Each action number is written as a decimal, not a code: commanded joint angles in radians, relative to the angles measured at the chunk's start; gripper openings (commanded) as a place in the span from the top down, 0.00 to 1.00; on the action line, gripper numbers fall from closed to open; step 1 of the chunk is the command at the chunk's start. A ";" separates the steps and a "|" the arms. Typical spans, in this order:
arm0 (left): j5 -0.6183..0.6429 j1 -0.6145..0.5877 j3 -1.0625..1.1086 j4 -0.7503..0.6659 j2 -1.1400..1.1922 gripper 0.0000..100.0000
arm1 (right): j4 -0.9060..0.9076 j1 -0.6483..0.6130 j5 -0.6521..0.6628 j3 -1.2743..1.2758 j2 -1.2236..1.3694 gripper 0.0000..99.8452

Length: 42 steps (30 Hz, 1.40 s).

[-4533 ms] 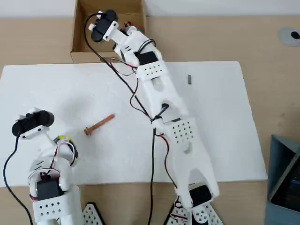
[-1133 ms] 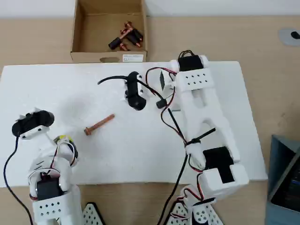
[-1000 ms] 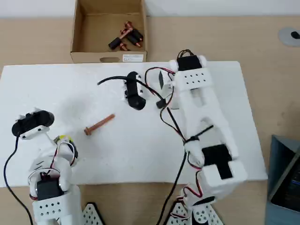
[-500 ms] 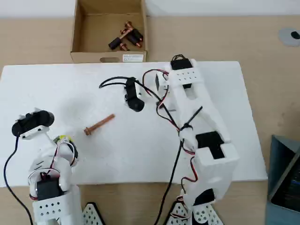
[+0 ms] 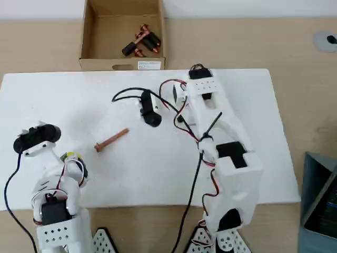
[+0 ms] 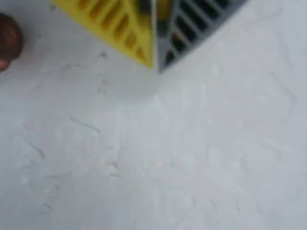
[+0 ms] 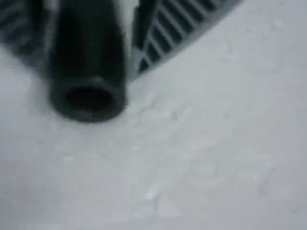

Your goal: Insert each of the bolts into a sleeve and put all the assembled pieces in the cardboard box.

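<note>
A copper bolt (image 5: 111, 140) lies on the white mat (image 5: 63, 100), left of centre. My right gripper (image 5: 174, 95) is at the mat's far middle, shut on a black sleeve (image 7: 89, 72) whose open end hovers just above the mat. My left gripper (image 5: 70, 157) sits low at the near left, its yellow and grey fingers (image 6: 124, 33) closed together on nothing; the bolt's head (image 6: 7, 40) shows beside them. The cardboard box (image 5: 88, 37) beyond the mat holds several assembled pieces (image 5: 142, 41).
The right arm's folded white links (image 5: 226, 153) and loose black cables (image 5: 129, 95) cover the mat's right half. A grey bin (image 5: 318, 200) stands off the mat at the right edge. Bare mat lies between the bolt and the box.
The right arm came back from the box, took up the sleeve that lay at the mat's far right, and has carried it leftward. The left arm and bolt have stayed put.
</note>
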 commanded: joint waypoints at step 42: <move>0.000 -0.006 -0.009 -0.012 -0.008 1.00 | 0.512 0.260 -0.968 -0.271 -0.722 0.99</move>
